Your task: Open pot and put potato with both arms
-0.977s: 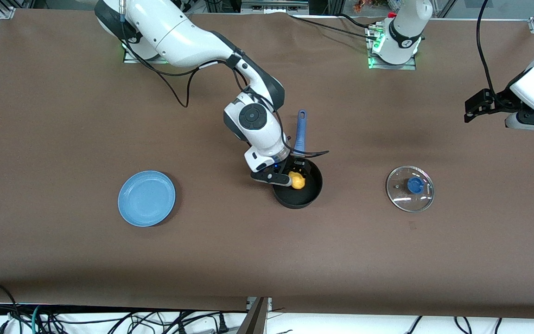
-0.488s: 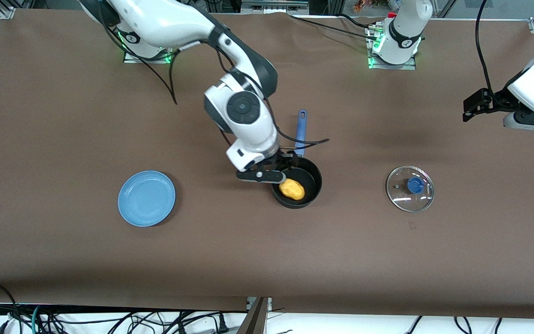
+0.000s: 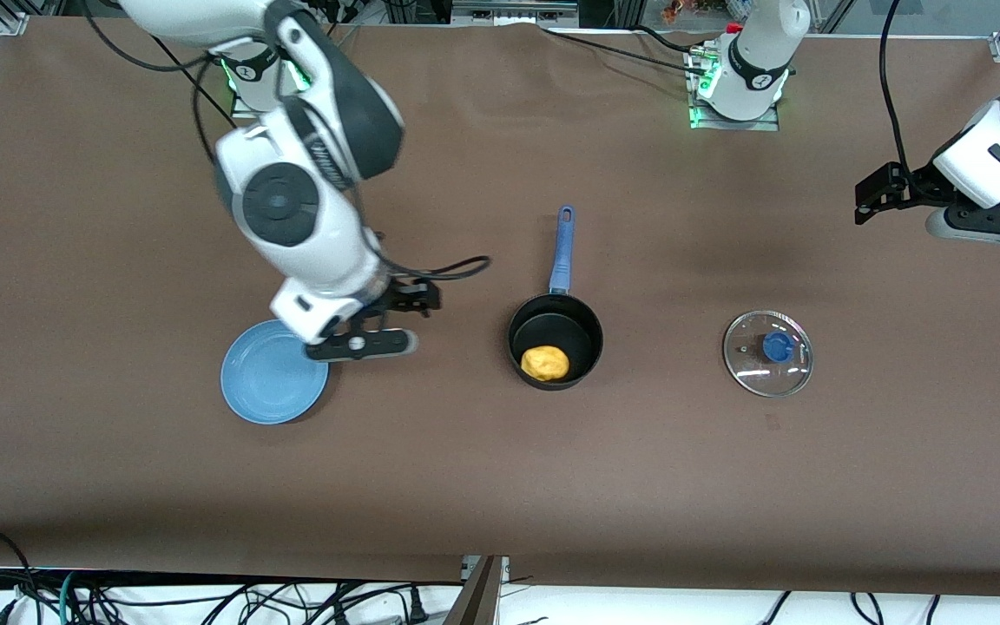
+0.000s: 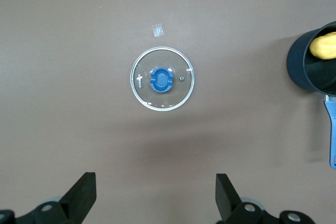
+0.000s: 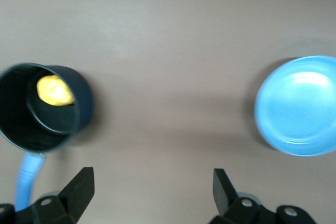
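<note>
Pot: small round black saucepan with a long straight blue handle, mid-table, lid off, handle pointing toward the edge where the arm bases stand.
Potato: lumpy yellow-orange oval lying inside the saucepan, against the wall nearest the front camera.
Lid: round glass lid with a blue knob, flat on the brown tabletop, well apart from the saucepan, toward the left arm's end.
Plate: flat blue plate, bare, toward the right arm's end, level with the saucepan.
Right gripper: up in the air over the cloth between plate and saucepan, just beside the plate's rim; fingers spread wide, nothing in them.
Left gripper: raised near the table's corner at the left arm's end, waiting; fingers wide apart, empty.
Step in hand: judged, both parts of the task appear met, with the pot opened and the potato inside.
Next move: judged, only clearing both arms off the work area; no further grasp seems needed.
</note>
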